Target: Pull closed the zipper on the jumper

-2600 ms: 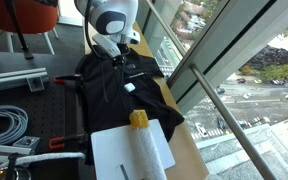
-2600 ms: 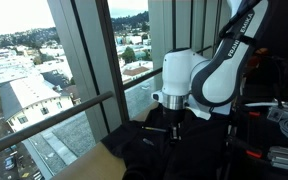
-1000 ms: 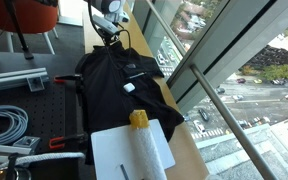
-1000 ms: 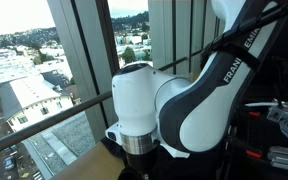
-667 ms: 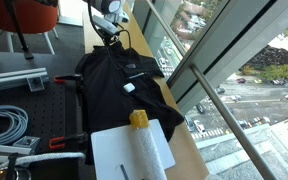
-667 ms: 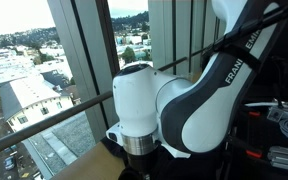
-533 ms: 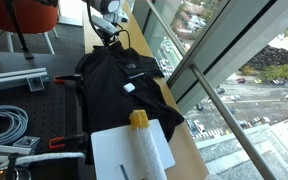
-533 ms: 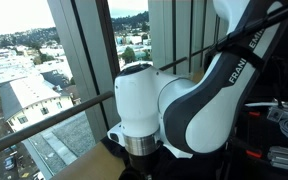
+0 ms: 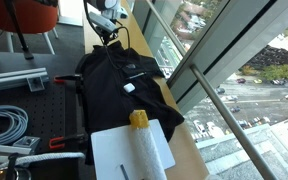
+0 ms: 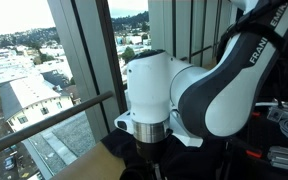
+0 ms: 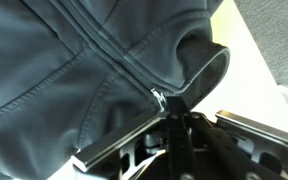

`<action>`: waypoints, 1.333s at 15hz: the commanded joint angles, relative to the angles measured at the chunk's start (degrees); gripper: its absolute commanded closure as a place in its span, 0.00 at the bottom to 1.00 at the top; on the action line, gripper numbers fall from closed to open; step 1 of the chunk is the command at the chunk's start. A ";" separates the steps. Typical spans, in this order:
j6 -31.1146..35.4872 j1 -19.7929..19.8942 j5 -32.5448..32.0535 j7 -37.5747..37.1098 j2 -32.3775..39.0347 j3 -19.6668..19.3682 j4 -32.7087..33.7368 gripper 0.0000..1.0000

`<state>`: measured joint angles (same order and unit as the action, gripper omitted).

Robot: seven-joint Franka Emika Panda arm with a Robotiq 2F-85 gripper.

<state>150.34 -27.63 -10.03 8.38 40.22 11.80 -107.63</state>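
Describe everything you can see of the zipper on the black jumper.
The zipper is a thin black line, nearly matching the fabric, running down the front middle of the jumper. In the wrist view it looks closed along its visible length, ending in a small silvery pull by the collar. The gripper meets that pull, jaws seemingly shut on it.

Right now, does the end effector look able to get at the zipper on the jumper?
Probably yes. In the wrist view the end effector is right at the zipper near the collar of the jumper, and nothing lies over it. Whether it already grips is unclear.
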 commanded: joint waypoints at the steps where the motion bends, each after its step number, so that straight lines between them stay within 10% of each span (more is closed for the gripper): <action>1: 2.18 3.35 -1.45 1.40 -4.58 0.93 -6.33 1.00; 4: 2.57 5.48 -1.27 2.79 -5.74 0.96 -9.20 1.00; 5: 2.55 5.97 -1.22 2.89 -6.29 0.91 -10.17 0.74; 16: 0.73 16.98 0.84 9.23 -23.06 0.49 -22.48 0.01; 20: -2.60 24.59 6.35 15.37 -28.07 0.09 -24.14 0.00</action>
<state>150.69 -7.38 -8.18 19.02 16.83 11.73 -129.46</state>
